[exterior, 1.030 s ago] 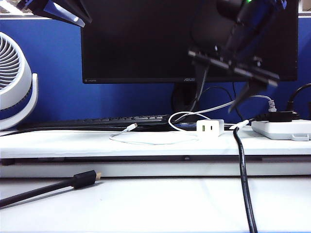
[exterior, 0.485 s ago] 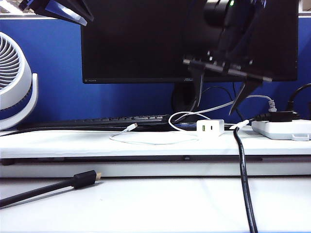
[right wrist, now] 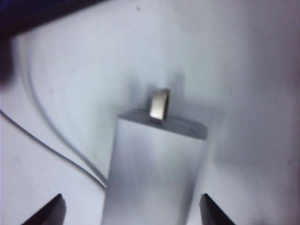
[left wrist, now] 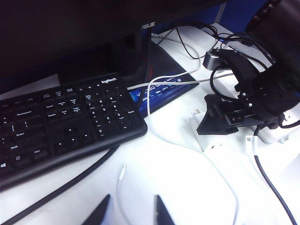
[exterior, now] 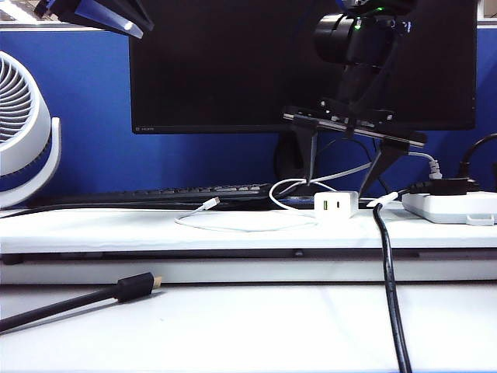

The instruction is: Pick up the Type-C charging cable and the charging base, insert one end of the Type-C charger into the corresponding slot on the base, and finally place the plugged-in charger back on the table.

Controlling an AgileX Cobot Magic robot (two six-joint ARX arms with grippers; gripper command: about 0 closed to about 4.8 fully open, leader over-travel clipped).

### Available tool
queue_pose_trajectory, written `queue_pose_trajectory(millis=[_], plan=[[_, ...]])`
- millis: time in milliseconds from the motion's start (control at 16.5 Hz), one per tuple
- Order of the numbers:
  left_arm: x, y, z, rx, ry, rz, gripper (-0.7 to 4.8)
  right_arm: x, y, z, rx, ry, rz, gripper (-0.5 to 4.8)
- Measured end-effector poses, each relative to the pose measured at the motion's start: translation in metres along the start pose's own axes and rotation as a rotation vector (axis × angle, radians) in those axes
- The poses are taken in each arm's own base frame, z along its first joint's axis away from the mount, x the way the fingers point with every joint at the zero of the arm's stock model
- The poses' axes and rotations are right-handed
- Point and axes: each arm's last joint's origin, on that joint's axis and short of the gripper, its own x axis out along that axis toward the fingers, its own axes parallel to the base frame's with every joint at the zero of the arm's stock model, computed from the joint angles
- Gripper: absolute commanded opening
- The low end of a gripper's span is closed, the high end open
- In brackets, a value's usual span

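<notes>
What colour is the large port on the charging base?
Green, on the white charging base; the exterior view shows it best.

Office desk, dark monitor (exterior: 233,62), black keyboard (left wrist: 61,122), blue partition (exterior: 85,109), white desk fan (exterior: 19,124)

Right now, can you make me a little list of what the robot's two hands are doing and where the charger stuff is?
right gripper: fingers wide open, one on each side of the charging base, just above it, holding nothing
left gripper: fingers apart, empty, held high, well away from the cable's free plug
charging base: sitting on the table, ports facing the exterior camera
Type-C charging cable: lying loose on the table, looping left of the base, not plugged in
keyboard: black, behind the cable
</notes>
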Motion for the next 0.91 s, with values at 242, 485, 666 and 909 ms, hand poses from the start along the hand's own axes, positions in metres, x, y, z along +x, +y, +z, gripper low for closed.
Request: queue_pose_trajectory(millis=[242,485,666,909], plan=[[0.0,0.0,0.0,-0.002,0.004,0.0,1.22,0.018,-0.002,0.0,0.013,0.029,-0.043,3.74],[0.0,0.0,-0.002,-0.007,0.015,-0.002,1.22,0.019,-0.002,0.0,0.013,0.031,-0.045,3.73],[0.0,0.0,-0.002,-0.008,0.015,-0.002,1.22,0.02,-0.002,0.0,0.014,0.028,-0.047,3.02],[0.0,0.0,-0.002,-0.01,0.02,-0.002,1.22,0.023,-0.001,0.0,0.043,0.046,-0.038,1.55]])
